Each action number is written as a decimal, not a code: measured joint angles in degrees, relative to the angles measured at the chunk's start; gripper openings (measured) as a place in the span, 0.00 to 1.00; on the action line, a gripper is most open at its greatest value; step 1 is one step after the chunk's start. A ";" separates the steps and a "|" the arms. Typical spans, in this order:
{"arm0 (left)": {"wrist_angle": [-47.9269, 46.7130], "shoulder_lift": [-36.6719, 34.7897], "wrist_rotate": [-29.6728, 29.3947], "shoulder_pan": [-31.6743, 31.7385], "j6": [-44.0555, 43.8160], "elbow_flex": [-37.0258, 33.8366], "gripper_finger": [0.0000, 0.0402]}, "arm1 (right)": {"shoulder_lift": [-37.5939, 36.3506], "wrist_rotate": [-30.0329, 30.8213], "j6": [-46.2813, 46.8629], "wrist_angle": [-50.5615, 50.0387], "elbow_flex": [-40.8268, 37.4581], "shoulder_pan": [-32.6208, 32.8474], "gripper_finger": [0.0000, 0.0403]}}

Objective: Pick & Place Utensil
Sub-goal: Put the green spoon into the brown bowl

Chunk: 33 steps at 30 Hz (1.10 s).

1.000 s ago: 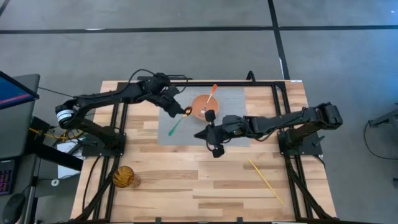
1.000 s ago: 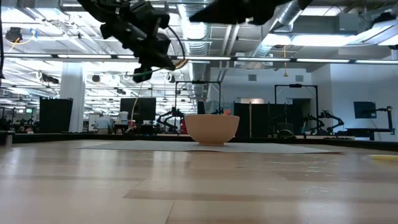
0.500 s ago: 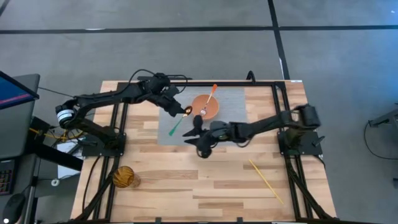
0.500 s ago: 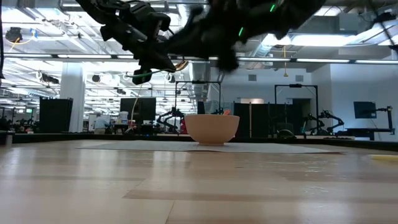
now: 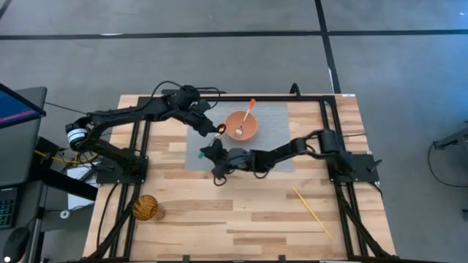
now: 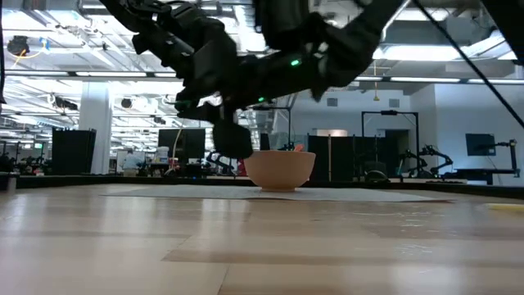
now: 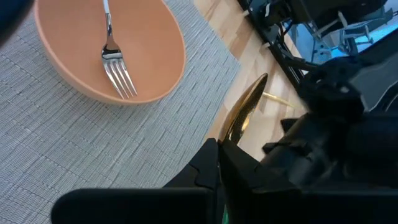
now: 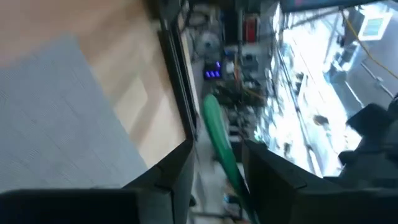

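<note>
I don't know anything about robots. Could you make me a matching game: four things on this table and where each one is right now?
Things:
1. fork
2. gold spoon
3. yellow stick
4. amber round object

Places:
A. held in the shut left gripper
B. on the bare table, on the left arm's side
C. inside the orange bowl
D. lying on the bare table, on the right arm's side

Pairs: 1-C, 2-A, 3-D, 4-B.

The open right gripper has the spoon's green handle between its fingers.
</note>
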 joint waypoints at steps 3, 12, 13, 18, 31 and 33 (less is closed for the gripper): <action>-0.14 0.02 -0.36 0.04 0.23 0.00 0.02 | 2.92 3.30 -2.39 0.79 2.60 -0.01 0.31; -0.02 0.04 -1.17 0.02 0.20 0.00 0.02 | 4.44 8.76 -6.17 2.40 3.63 1.55 0.24; -0.06 0.02 -0.96 0.00 0.08 0.00 0.02 | 4.44 9.30 -6.17 2.67 3.61 1.86 0.23; -0.06 0.04 -1.00 -0.02 -0.04 0.00 0.02 | 4.44 10.55 -6.18 3.59 3.59 2.53 0.17; 0.23 0.00 -0.78 -0.03 -1.60 0.09 0.17 | 4.52 10.68 -10.73 2.91 3.44 3.07 0.01; 0.12 0.00 -0.81 -0.39 -1.57 0.09 0.20 | 4.55 10.83 -10.85 2.93 3.44 3.06 0.01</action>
